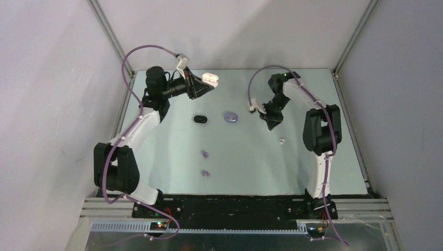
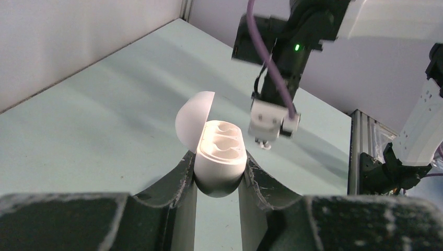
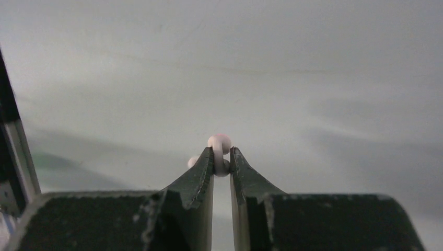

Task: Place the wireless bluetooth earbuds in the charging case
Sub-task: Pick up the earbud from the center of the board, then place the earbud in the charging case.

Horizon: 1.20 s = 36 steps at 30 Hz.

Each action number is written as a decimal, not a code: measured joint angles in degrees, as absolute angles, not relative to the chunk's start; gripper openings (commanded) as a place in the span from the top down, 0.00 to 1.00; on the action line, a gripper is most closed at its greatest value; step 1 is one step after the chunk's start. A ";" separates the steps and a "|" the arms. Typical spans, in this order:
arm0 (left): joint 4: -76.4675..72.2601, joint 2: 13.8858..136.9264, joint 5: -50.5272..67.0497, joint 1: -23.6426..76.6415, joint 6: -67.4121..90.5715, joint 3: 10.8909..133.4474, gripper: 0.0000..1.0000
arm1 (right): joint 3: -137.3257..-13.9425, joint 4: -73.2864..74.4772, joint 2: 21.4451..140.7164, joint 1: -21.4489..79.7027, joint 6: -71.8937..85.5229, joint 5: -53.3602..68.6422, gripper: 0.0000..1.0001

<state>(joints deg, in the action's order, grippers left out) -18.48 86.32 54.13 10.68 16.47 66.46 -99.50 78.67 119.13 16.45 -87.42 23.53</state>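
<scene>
bud [image 3: 219,142], white-pink, sits pinched at the fingertips of the right hand [image 3: 221,152], which hangs above the desk [image 1: 251,157] right of centre. left hand [image 2: 219,168] is clenched on the open white case [image 2: 222,145], held up just left of centre, lid tipped back, sockets bare, its long axis roughly left-right. case lies left of and farther than the bud, well apart, so the right hand looks the one to travel; another white bud [image 1: 282,140] lies on the desk near it.
</scene>
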 measured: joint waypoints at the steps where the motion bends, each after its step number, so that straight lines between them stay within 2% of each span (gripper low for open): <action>1: -18.55 86.54 54.13 10.68 16.47 66.57 1.00 | -103.02 79.59 119.13 16.16 -85.23 26.59 0.90; 5: -20.53 87.44 54.19 10.68 17.23 66.78 1.00 | -115.66 80.66 119.15 13.98 -73.95 39.57 0.91; 8: -24.12 88.55 54.61 10.68 19.64 67.00 1.00 | -123.59 75.61 118.85 12.27 -58.19 51.05 0.91; 11: -27.07 90.28 55.46 10.81 21.89 68.58 1.00 | -121.78 60.49 115.72 11.55 -36.60 59.37 0.91; 16: -30.46 91.94 56.69 11.29 24.03 71.37 1.00 | -106.21 20.99 107.44 13.52 0.51 63.64 0.93; 20: -32.62 91.94 57.67 11.88 24.97 71.64 1.00 | -105.75 2.35 107.42 15.66 16.84 63.81 0.93; 27: -34.83 91.94 58.92 12.21 26.04 71.64 1.00 | -108.31 -10.35 107.46 19.46 25.91 64.58 0.93; 36: -36.01 91.92 59.27 12.25 27.22 71.64 1.00 | -108.36 -12.29 108.66 21.12 26.48 65.14 0.93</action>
<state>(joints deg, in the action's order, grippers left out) -36.01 91.92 59.27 12.25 27.22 71.64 -108.36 -12.29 108.66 21.12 26.48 65.14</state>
